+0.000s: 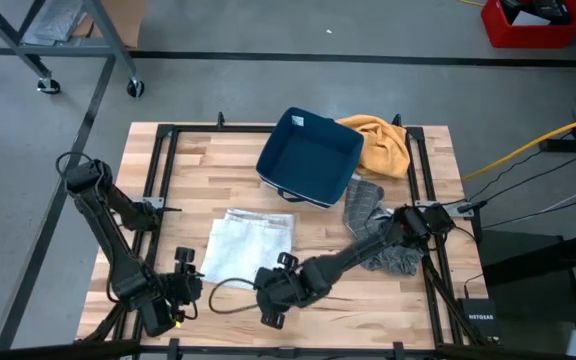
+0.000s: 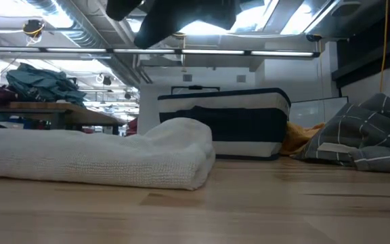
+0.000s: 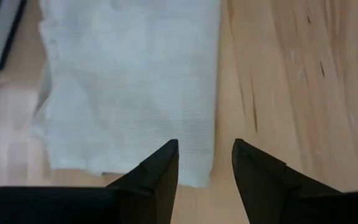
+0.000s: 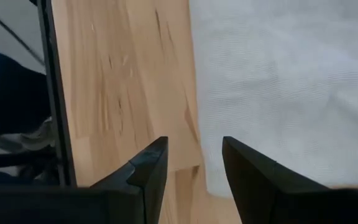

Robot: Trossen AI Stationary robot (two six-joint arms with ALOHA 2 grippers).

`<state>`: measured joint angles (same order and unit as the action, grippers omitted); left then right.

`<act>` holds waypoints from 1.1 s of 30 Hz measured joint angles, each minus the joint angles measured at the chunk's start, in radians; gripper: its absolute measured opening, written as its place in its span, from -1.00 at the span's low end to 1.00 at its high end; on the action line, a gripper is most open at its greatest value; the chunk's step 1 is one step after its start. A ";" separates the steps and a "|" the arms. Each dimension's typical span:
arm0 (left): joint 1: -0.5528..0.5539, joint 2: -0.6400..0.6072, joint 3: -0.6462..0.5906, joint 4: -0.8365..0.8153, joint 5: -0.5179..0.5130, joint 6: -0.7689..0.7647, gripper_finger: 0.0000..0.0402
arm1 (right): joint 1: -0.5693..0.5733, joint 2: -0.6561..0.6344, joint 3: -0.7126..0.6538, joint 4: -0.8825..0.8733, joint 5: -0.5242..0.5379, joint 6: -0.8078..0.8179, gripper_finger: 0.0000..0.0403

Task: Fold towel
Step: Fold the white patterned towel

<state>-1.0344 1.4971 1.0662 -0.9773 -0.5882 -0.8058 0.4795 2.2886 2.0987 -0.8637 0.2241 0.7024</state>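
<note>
One white towel (image 1: pixel 252 239) lies flat on the wooden table (image 1: pixel 208 160), near the middle and toward the near edge. It already looks folded over, because the low view shows a thick, rounded edge on its right side. It may need one more fold, but that is only a guess.

Two grippers are moving near the towel's near edge, probably so each can take a corner. The left gripper (image 1: pixel 184 283) is just near and left of the towel. Its wrist view shows its two dark fingers (image 3: pixel 161 168) spread apart with nothing between them, pointing at one near corner of the towel. The right gripper (image 1: pixel 271 290) is near the other near corner. Its fingers (image 4: pixel 148 165) are spread too and hold nothing. One finger is over bare wood and the other is over the white cloth.

Farther back stands a dark blue bin (image 1: pixel 310 157) with a white rim. It is tilted a little and looks empty from above. A yellow cloth (image 1: pixel 380 142) lies just right of the bin, touching it. A grey checked cloth (image 1: pixel 373 225) lies at the right side of the table, and the right arm (image 1: pixel 368 245) reaches across it, so part of it is hidden.

The low view cuts off both arms at the top, so only dark shapes show there. It is hard to tell how many layers the towel has. The room behind the table has another table with teal cloth on it, and lights and ducts on the ceiling.
</note>
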 joint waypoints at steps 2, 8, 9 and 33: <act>0.000 0.000 -0.035 0.043 0.000 0.021 -0.30 | 0.011 0.011 0.000 0.003 0.010 0.000 -0.21; 0.006 0.002 -0.136 0.124 -0.008 0.032 -0.30 | 0.019 0.070 0.000 0.007 0.004 -0.003 -0.21; 0.009 0.004 -0.152 0.136 -0.009 0.033 -0.30 | 0.018 0.081 0.000 0.003 0.002 -0.004 -0.21; 0.093 0.006 -0.344 0.421 -0.019 0.189 -0.30 | 0.017 0.158 0.000 -0.080 0.071 -0.059 -0.21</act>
<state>-0.9413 1.5030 0.7219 -0.5565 -0.6067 -0.6167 0.4965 2.4464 2.0988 -0.9433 0.2951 0.6431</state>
